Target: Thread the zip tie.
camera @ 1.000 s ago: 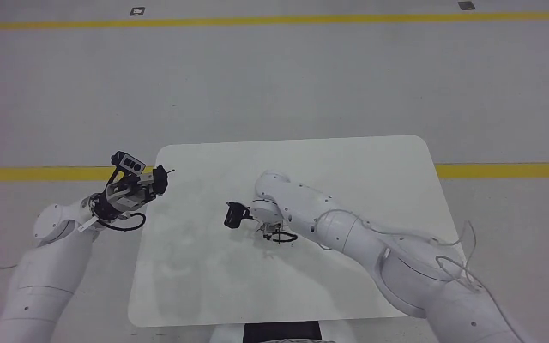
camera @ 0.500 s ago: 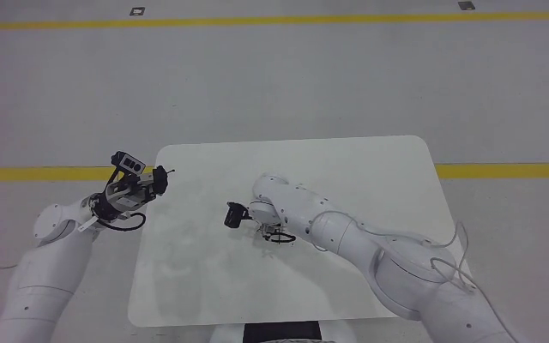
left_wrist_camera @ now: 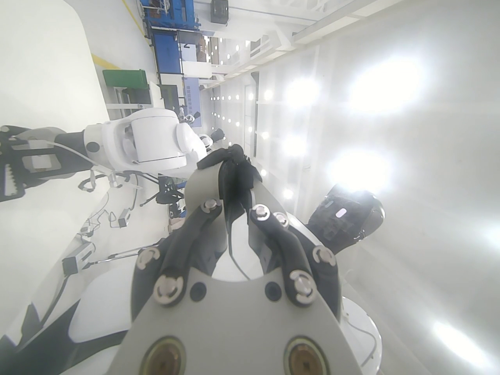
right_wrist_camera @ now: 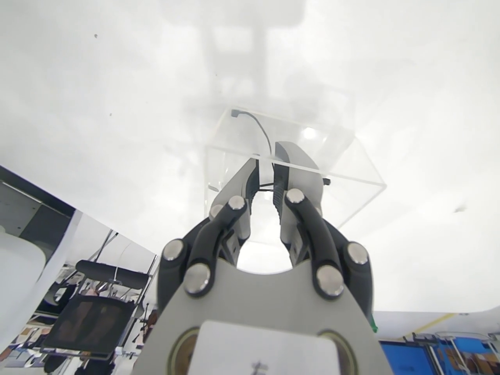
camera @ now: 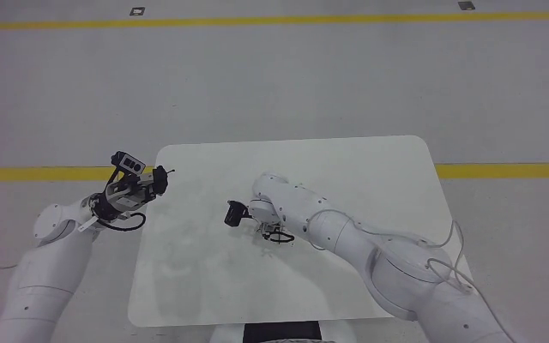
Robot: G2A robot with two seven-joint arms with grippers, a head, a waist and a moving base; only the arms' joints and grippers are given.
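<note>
Over the middle of the tabletop point(camera: 360, 163), the right gripper point(right_wrist_camera: 269, 158) is clenched on the thin black zip tie point(right_wrist_camera: 261, 128). The tie's free end curves up over a clear box point(right_wrist_camera: 336, 154) standing on the tabletop around the fingertips. Farther off, at the left edge near the far corner, the left gripper point(left_wrist_camera: 229, 159) is clamped on a black piece point(left_wrist_camera: 237, 183).

Zip tie point(right_wrist_camera: 262, 128): thin black strip, curved, small head at its free end
Place: pinched in the right gripper point(right_wrist_camera: 267, 163), above the table
</note>
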